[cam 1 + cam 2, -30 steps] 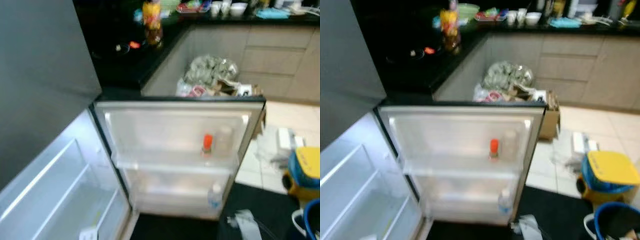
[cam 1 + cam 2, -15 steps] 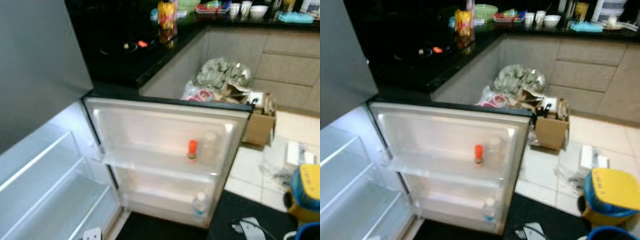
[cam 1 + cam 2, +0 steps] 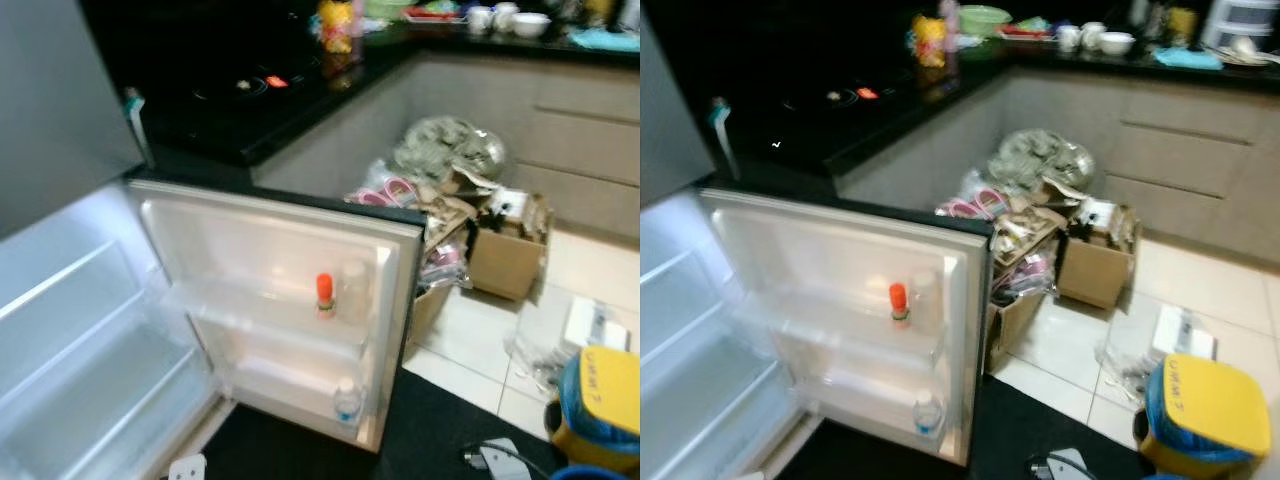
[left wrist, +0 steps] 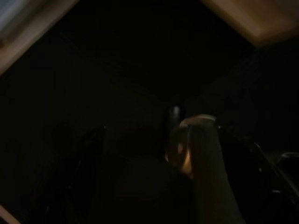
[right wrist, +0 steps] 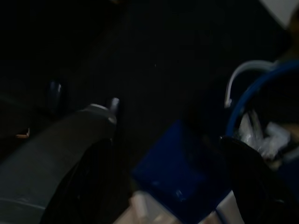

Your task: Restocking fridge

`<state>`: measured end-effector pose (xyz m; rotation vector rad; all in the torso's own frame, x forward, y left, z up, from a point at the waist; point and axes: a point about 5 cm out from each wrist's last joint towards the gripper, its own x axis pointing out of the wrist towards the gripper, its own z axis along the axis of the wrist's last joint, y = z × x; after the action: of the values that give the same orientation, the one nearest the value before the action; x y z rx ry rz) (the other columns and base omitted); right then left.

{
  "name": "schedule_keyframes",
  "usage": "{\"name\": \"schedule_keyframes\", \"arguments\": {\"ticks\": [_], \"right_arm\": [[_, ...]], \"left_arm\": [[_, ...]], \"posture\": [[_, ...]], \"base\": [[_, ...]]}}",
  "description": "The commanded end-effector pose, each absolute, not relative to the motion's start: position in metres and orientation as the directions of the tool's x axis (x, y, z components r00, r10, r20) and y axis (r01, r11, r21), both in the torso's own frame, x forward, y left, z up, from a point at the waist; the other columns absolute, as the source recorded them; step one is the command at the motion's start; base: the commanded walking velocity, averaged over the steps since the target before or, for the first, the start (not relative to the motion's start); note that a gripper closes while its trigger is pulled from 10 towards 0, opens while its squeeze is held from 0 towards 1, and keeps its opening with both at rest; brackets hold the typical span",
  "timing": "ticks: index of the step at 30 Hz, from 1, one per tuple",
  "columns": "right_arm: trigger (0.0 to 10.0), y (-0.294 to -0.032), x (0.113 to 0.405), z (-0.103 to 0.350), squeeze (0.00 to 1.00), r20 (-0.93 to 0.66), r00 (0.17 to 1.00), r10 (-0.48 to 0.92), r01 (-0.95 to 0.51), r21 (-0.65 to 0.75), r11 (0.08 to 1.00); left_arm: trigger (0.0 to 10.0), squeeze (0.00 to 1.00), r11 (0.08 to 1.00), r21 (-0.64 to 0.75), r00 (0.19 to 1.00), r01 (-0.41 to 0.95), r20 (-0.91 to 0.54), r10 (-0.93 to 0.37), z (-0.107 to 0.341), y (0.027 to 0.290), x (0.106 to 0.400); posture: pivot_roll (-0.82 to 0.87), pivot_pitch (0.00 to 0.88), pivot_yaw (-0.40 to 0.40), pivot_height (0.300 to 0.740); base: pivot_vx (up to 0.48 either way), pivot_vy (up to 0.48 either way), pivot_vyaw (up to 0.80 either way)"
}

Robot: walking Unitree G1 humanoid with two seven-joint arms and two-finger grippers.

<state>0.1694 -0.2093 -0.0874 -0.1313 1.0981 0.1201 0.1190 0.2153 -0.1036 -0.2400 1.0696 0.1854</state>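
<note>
The fridge door (image 3: 270,250) stands wide open in front of me, with the lit fridge shelves (image 3: 70,340) to its left. An orange-capped bottle (image 3: 324,294) stands on the upper door shelf next to a clear bottle (image 3: 353,290). A small water bottle (image 3: 347,400) stands in the lower door shelf. Both arms hang low over a dark floor. My left gripper (image 4: 161,133) is open in the dim left wrist view, with nothing between its fingers. My right gripper (image 5: 163,144) is open too.
A black counter (image 3: 230,110) with a cooktop runs behind the door. Rubbish bags (image 3: 450,150) and a cardboard box (image 3: 505,255) lie on the tiles to the right. A yellow-lidded bin (image 3: 600,400) stands at the far right. A blue bucket (image 5: 261,102) is near my right gripper.
The whole picture has shifted, so the camera has moved: the fridge door now sits further left and more floor shows on the right. Nothing in the scene itself has moved.
</note>
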Motion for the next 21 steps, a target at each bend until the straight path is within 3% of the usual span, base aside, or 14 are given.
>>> {"name": "schedule_keyframes", "arguments": {"ticks": [1, 21], "right_arm": [[10.0, -0.2125, 0.1662, -0.0882, 0.00, -0.896, 0.443, 0.030, -0.162, -0.047, 0.986], [10.0, -0.2147, 0.1659, -0.0876, 0.00, -0.898, 0.438, 0.044, -0.191, -0.045, 0.981]], "left_arm": [[10.0, 0.00, 0.961, -0.103, 0.482, -0.258, -0.875, 0.035, -0.1021, 0.2150, 0.1238], [10.0, 0.00, 0.959, -0.128, 0.487, -0.251, -0.873, 0.011, -0.1026, 0.2085, 0.1261]], "posture": [[0.00, 0.000, 0.009, 0.740], [-0.01, 0.000, 0.010, 0.740]], "base": [[0.000, 0.000, 0.76], [0.000, 0.000, 0.76]]}}
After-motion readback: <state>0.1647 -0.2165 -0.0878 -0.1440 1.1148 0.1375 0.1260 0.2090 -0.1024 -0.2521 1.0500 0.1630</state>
